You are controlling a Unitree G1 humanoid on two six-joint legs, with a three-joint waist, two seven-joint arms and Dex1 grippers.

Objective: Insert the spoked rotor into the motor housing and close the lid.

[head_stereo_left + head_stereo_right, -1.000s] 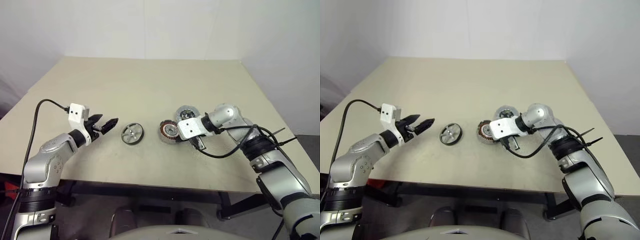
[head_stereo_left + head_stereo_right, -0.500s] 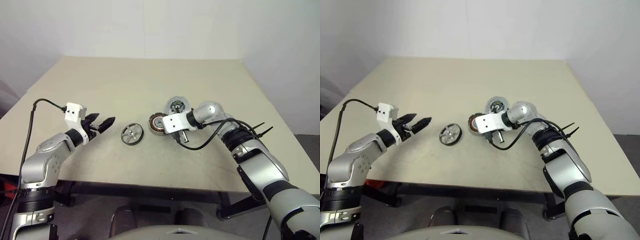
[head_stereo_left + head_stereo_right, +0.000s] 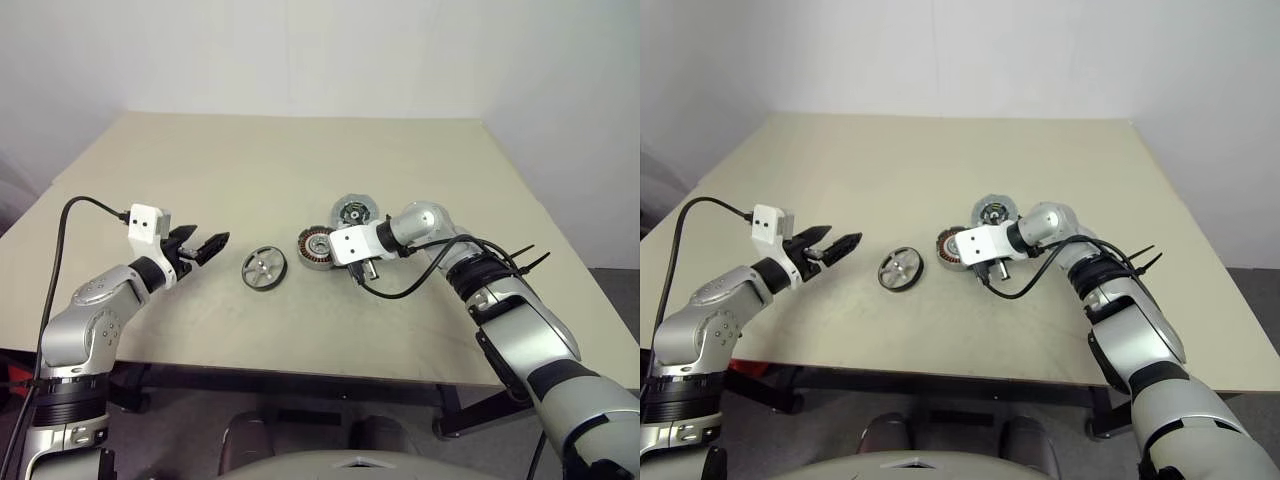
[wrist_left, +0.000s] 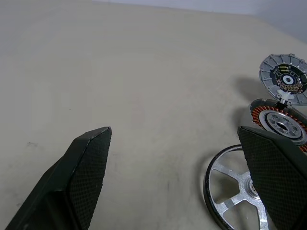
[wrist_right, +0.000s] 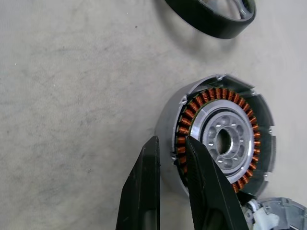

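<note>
Right wrist view: the right claw (image 5: 170, 143) is sitting with its two black fingers a narrow slit apart, straddling the outer grey rim of the motor housing (image 5: 240, 143), one finger outside the wall and one over the copper coils. The pinch is looking loose rather than clamped. The housing is lying flat on the desk (image 5: 72, 96). The rotor (image 5: 211, 14) is lying apart from it, and an edge of the lid is just beside it.

Left wrist view: the left claw (image 4: 173, 132) is hanging wide apart and holding nothing, with the rotor lying near one fingertip.

Head views: the housing is resting at 7 o'clock of the lid, just beside it and not yet closed. The rotor is lying at 9 o'clock of the housing, and the left claw is hovering at 9 o'clock of the rotor, well clear of the housing.

Handling judgement:
- The housing is looking rigid, all metal and probably heavy for its size.
- The fine copper windings are likely scratching easily.
- The outer rim wall or the silver centre hub is the safer place to take hold, not the coils.
- A thin one-sided rim pinch is likely letting it pivot, so it needs lifting level and slowly.
</note>
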